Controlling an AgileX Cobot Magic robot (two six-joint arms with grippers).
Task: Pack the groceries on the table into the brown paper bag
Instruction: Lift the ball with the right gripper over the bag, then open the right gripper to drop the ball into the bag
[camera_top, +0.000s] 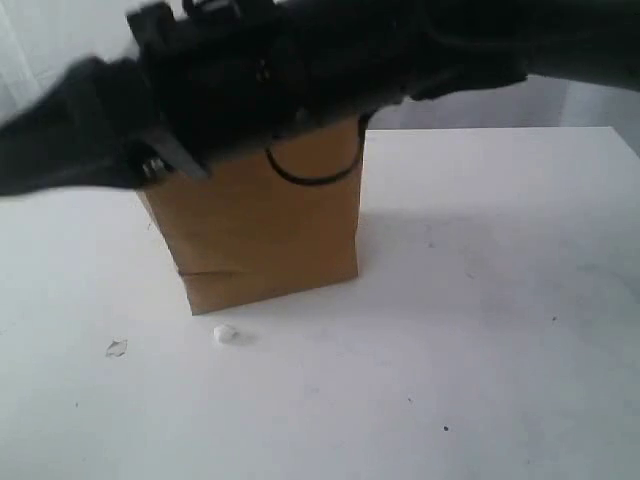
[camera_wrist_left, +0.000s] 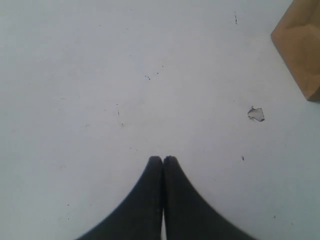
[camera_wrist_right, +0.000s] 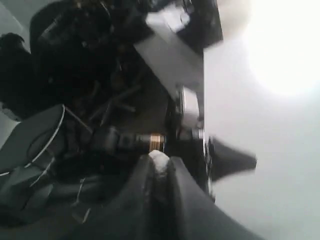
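Exterior and wrist views of the packing scene: the brown paper bag (camera_top: 265, 225) stood upright on the table (camera_top: 480, 300), left of centre, its base flat so that the mouth faced upward for loading. The mouth itself was hidden behind a blurred black arm (camera_top: 300, 70) crossing above it. No groceries showed anywhere on the table. They were judged to lie inside the bag or out of frame, which would place the task near its end. Only a clear scrap (camera_top: 116, 348) and a white crumb (camera_top: 225, 333) lay in front of the bag. The left end effector (camera_wrist_left: 163, 160) hung over bare table with its fingers pressed together and nothing between them, the bag well off to one side, a posture that kept it clear of the loading path. The right end effector (camera_wrist_right: 159, 162) was narrow, its fingers drawn almost together. A pale spot showed at the tips, though whether it was a held fragment or a lit pad could not be told. It pointed at dark machinery, not at the table, which suggested that it was lifted away from the work
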